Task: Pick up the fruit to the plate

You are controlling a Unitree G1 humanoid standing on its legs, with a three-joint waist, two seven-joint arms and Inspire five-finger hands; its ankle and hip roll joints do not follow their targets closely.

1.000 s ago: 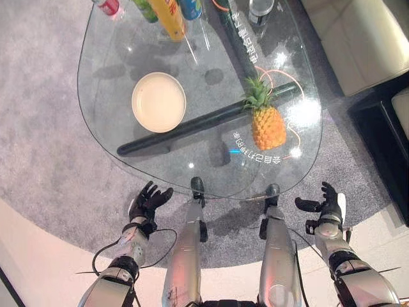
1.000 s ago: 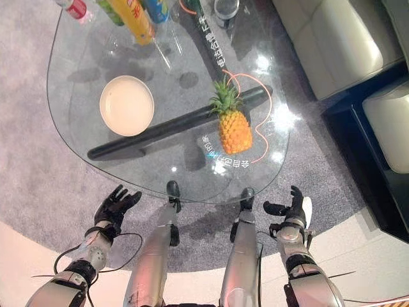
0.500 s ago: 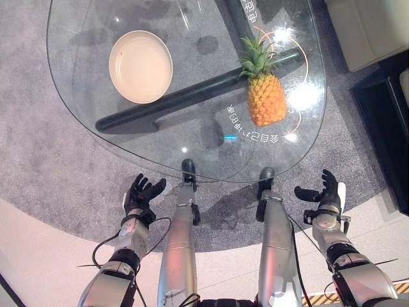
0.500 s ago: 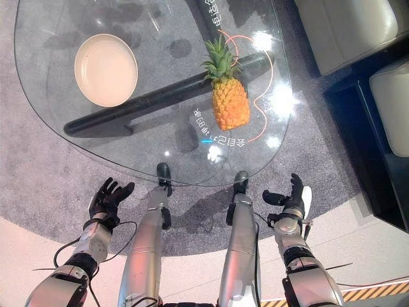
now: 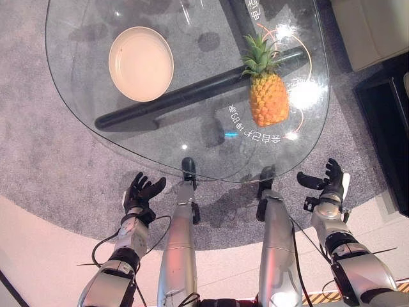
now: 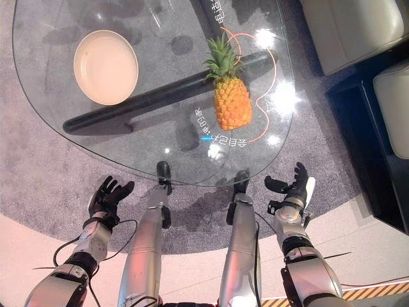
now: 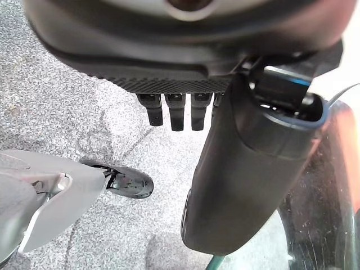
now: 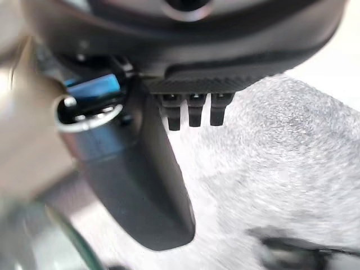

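Two hands low, short of the near edge of the glass table (image 5: 83, 83), over grey carpet (image 5: 45, 166).

Left hand (image 5: 142, 195): fingers spread and relaxed, thumb out, nothing held. Fingertips aimed toward the table rim, clear of it. Left wrist view: fingers (image 7: 171, 115) straight in a row, thumb standing out beside them, carpet past the tips, glass edge off to the thumb side.

Right hand (image 5: 327, 185): fingers loose and extended, white-covered back turned outward, nothing held. Tips just short of the table's near right curve, not touching. Right wrist view: fingers (image 8: 194, 112) straight, thumb out beside them, carpet beyond.

Pineapple (image 5: 266, 96) lying on the glass, well beyond the right hand's fingertips and slightly toward the left hand's side of them; leafy crown pointing away from the hands, body nearer. Untouched by either hand.

Plate (image 5: 141, 62), round, cream, bare, flat on the glass well beyond the left hand's fingertips. Well apart from the pineapple.

Dark bar (image 5: 185, 99) under the glass running diagonally between plate and pineapple, passing behind the crown. Pale sofa (image 6: 358, 29) past the table, on the right hand's side.
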